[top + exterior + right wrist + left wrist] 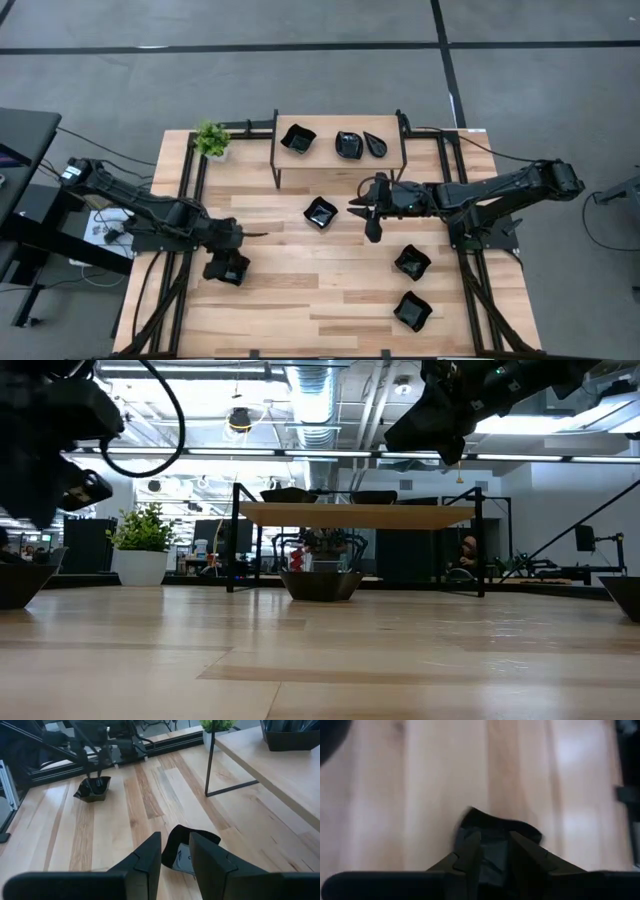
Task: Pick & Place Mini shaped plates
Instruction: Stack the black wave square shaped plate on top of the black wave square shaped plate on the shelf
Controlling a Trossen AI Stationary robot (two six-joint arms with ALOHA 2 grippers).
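Two tools: the right tool is still and empty, and the left tool (493, 834) is going to one small glossy black wavy-rimmed mini plate.
Left tool state: its fingers (470, 852) are part open above the plate, not yet clamped on it.
Left plate (525, 829): directly under the left tool, its near wall still below the fingers. It appears to rest on the pale wooden table (300, 300).
Right tool state: part open and empty, high over the table.
Right plate place: resting on the table, away from the fingertips.
Handling: probably light, stiff and brittle. The glaze looks slick, so a rim pinch may let the dish swing or slip.
Best hold: one upright wall deep between the fingers, at a flatter stretch of the wavy rim.
Other plates: a loose plate (320, 211) lies just beside the right tool, and three stand on the raised wooden shelf (325, 150) beyond it.
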